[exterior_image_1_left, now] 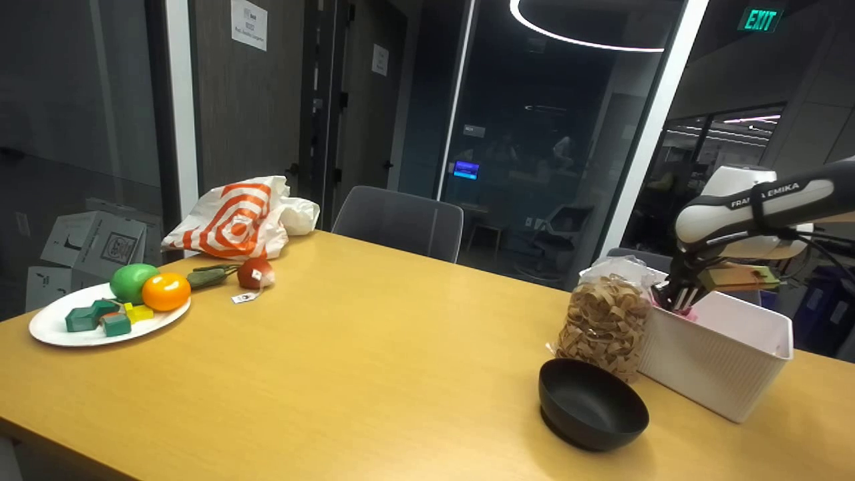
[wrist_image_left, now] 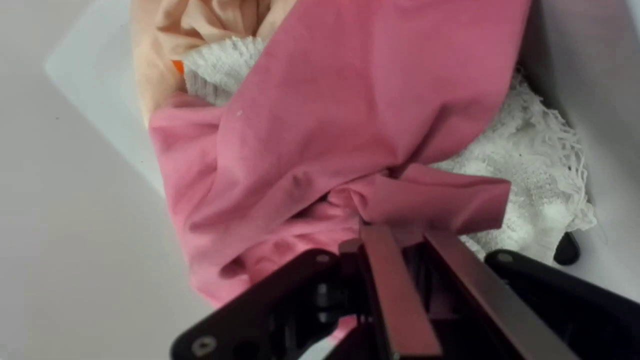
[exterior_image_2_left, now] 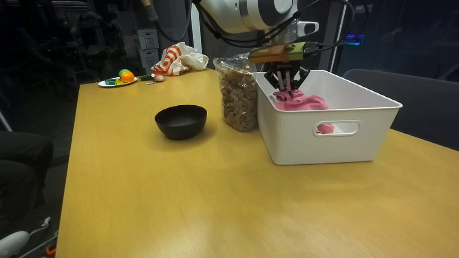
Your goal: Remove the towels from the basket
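Here, pink towel (wrist_image_left: 340, 135) between jaws.

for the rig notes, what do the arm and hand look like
The arm is white and black, lettered "FRANKA EMIKA", a dark strap crossing the letters; black cables loop alongside. The hand is black, with jointed side links and two flat, straight fingers. A yellow-green and orange block sits just above it.

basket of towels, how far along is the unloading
Done, it seems: only the approach; the gripper meets the pink cloth inside the basket. In hand: that cloth, apparently pinched but not yet lifted clear. Left: bringing it out, then the white cloth and peach cloth showing past its edges.
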`<state>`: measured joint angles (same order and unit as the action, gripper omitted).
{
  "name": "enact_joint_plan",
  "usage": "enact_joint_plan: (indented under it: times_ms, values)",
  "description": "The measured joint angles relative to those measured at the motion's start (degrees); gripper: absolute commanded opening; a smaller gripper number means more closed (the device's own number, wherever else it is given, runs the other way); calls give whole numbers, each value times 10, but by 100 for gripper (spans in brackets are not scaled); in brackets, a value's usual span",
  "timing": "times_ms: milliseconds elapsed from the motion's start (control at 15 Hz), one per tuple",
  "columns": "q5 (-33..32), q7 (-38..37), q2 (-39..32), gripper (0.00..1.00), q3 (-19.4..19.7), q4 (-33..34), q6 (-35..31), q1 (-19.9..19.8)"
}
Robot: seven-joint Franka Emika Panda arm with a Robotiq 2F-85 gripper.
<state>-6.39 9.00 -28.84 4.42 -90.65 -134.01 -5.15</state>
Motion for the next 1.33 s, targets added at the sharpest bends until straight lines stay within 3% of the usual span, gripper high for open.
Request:
enact_joint_plan:
  times_ms: [800, 1333]
  values:
    - [0, 0, 193, 10, 17, -20, 63, -29]
    - [-39, -36, 376, 10, 39, -97, 103, -40]
